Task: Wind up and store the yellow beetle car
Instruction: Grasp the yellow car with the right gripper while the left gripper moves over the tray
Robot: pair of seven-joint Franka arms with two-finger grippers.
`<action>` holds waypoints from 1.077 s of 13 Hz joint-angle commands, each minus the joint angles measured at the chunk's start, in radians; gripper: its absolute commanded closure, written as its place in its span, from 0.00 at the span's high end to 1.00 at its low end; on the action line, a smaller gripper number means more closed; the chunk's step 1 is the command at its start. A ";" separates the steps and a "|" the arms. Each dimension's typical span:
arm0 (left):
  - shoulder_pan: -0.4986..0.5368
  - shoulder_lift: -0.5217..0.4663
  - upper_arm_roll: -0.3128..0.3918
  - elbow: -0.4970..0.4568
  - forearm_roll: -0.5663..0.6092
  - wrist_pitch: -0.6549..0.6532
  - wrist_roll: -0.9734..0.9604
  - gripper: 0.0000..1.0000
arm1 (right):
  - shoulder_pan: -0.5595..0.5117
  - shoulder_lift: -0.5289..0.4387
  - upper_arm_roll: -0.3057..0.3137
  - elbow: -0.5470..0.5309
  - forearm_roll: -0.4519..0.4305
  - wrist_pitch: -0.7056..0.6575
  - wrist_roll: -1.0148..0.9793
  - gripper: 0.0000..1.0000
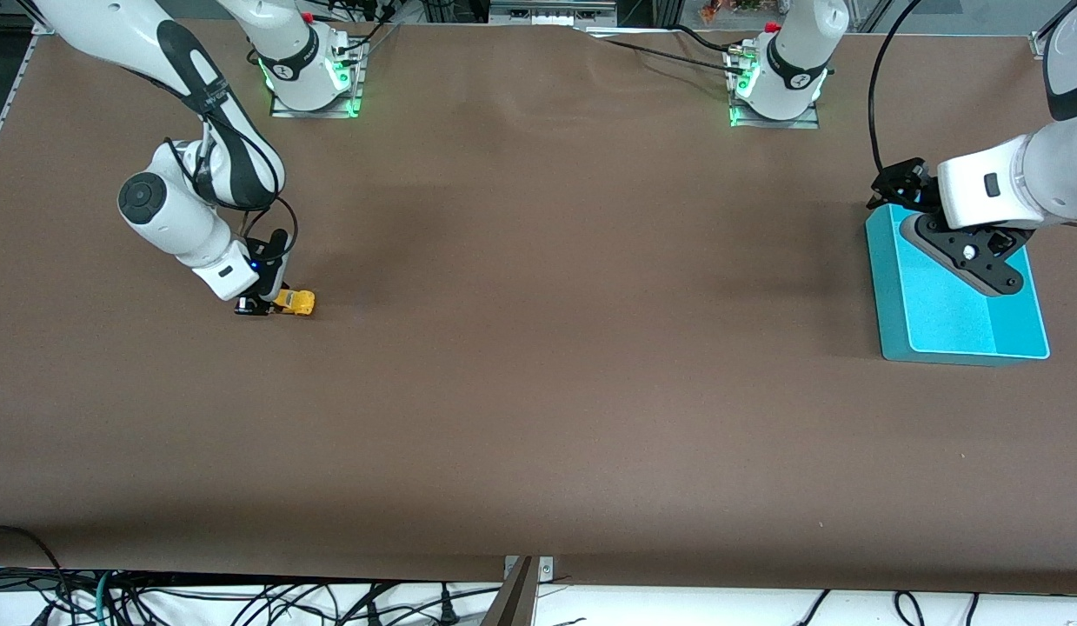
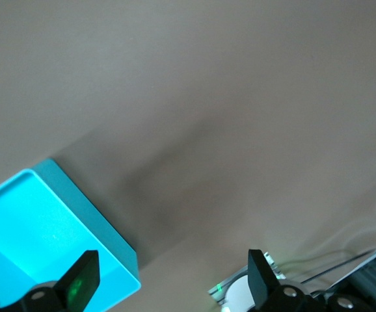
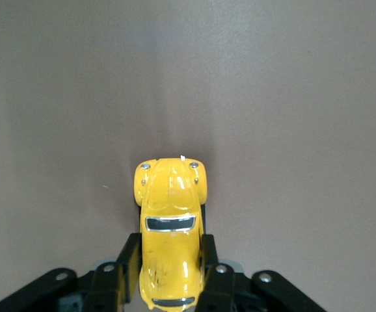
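The yellow beetle car (image 1: 295, 302) sits on the brown table at the right arm's end. My right gripper (image 1: 262, 304) is low at the table and shut on the car's rear half. In the right wrist view the car (image 3: 169, 227) lies between the two fingers (image 3: 128, 263), which press its sides, with its front end sticking out. My left gripper (image 1: 981, 261) hovers over the teal bin (image 1: 968, 326) at the left arm's end. It is open and empty, with its fingertips (image 2: 84, 281) wide apart in the left wrist view.
The teal bin (image 2: 38, 221) is an open rectangular tray with low walls, and nothing shows inside it. The left arm's base (image 1: 781, 74) and the right arm's base (image 1: 308, 69) stand along the table's edge farthest from the front camera.
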 commanded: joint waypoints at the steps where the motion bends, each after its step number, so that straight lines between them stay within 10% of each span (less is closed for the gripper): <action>1: 0.000 0.008 0.002 0.019 0.021 -0.002 0.173 1.00 | -0.011 -0.006 0.031 -0.005 -0.012 0.004 -0.005 0.00; 14: 0.006 0.032 0.008 0.042 0.021 -0.002 0.347 1.00 | -0.120 0.087 0.075 0.007 -0.028 0.084 -0.152 0.00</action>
